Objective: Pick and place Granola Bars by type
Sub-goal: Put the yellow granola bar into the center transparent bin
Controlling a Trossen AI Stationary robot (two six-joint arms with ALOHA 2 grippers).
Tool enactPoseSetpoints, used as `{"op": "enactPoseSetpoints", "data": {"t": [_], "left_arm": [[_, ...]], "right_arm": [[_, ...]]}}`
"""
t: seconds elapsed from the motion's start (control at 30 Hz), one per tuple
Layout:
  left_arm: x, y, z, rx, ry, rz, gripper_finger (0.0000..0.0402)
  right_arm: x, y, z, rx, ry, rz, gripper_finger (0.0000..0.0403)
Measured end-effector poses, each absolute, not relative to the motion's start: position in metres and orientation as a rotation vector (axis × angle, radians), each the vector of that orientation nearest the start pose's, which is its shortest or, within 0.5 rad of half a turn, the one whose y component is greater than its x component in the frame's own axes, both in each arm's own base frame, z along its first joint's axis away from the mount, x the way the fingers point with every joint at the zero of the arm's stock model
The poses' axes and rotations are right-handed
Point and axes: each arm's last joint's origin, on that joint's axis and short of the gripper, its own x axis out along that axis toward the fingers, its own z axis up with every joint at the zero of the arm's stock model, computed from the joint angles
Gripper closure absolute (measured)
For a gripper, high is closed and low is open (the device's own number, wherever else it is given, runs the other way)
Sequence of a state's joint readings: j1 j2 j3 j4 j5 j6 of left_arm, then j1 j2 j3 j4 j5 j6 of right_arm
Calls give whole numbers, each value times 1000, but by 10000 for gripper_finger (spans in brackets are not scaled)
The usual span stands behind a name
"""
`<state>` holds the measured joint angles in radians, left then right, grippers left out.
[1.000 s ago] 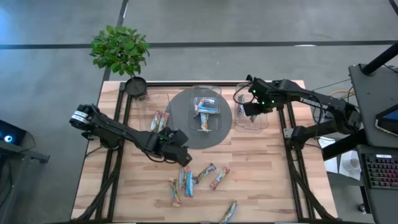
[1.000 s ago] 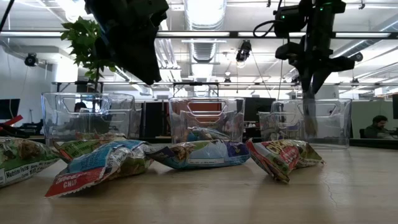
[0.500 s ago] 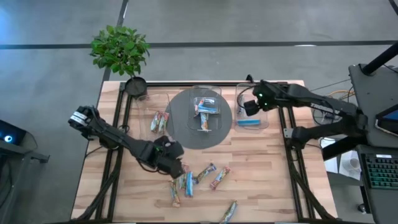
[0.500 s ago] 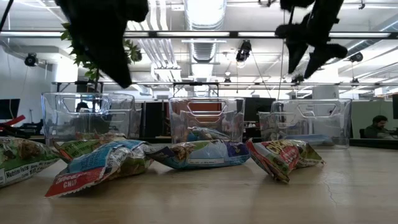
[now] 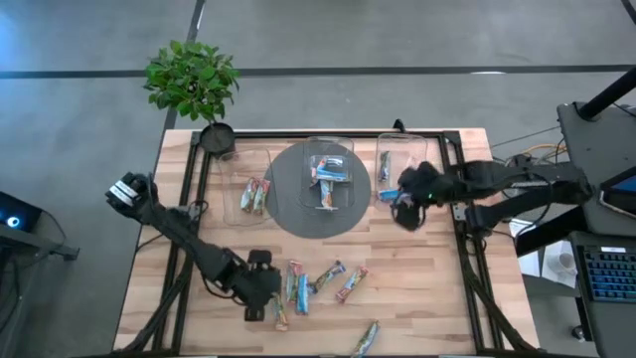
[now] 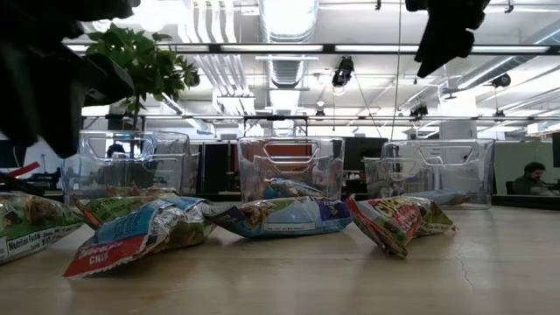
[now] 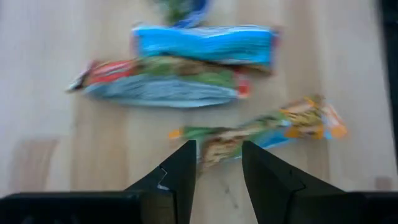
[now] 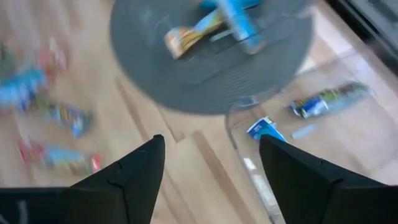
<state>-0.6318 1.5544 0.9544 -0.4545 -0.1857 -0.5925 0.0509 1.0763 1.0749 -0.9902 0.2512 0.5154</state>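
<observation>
The left pincer [image 5: 266, 295] hovers low with its fingers apart over an orange-green bar [image 7: 261, 129], probably its next pick among the loose Granola Bars [image 5: 313, 288] on the table [image 5: 417, 298]. Two neighbouring bars lie very close. The right pincer [image 5: 405, 212], open and empty, is beside the right bin [image 5: 400, 149], where sorted bars lie.

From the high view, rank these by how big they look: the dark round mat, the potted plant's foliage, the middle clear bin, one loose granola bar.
1. Dark round mat.
2. Potted plant's foliage; it stands nearer the camera, so this is unsure.
3. Middle clear bin.
4. Loose granola bar, clearly smallest.
</observation>
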Motion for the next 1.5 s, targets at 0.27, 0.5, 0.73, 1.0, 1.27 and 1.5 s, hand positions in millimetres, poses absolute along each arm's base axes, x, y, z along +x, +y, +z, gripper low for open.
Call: {"op": "enactPoseSetpoints", "data": {"t": [0.27,0.5,0.73,1.0,1.27,1.5], "left_arm": [[242,-177,190,10,999,-203,289],[243,-179,191,188,970,-379,289],[253,-174,195,98,919,-314,289],[260,-176,198,-3,798,-252,289],[248,-174,187,-106,813,-279,260],[239,-180,185,58,854,-414,223]], "right_arm": [[218,33,288,165,1059,-324,151],[229,48,273,121,1135,-286,151],[233,50,267,137,1153,-305,151],[232,50,269,210,1132,-349,151],[232,50,269,215,1124,-357,151],[232,50,269,217,1124,-355,151]]}}
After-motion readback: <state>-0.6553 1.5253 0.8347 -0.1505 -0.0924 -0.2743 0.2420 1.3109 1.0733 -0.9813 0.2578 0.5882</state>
